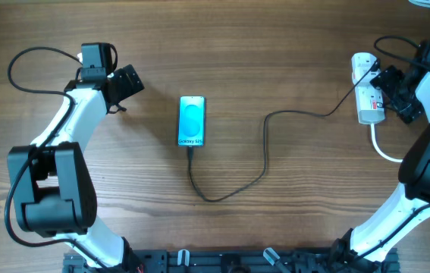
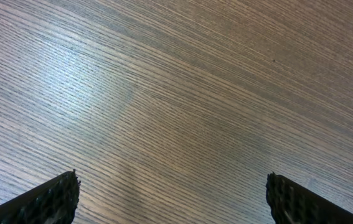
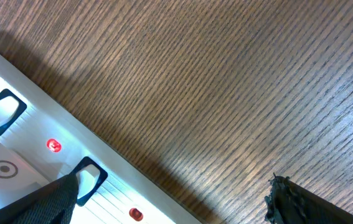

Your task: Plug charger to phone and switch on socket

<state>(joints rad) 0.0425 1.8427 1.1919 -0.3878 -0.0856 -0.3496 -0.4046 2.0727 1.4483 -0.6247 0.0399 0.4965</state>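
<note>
Hovering at the upper right of the overhead view, the right gripper (image 1: pixel 387 87) stands spread wide over the power strip (image 1: pixel 368 89), one finger (image 3: pixel 48 202) above its face where a red light (image 3: pixel 53 145) glows. Dead centre lies the phone (image 1: pixel 192 120), screen up, the black charger cable (image 1: pixel 265 148) looping from its bottom edge across to the strip. Upper left, the left gripper (image 1: pixel 127 82) gapes wide, empty, above the wooden table (image 2: pixel 176 93)

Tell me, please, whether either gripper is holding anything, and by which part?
Nothing is held. The left gripper is open over the table; the right gripper is open at the socket, nothing in its grasp.
</note>
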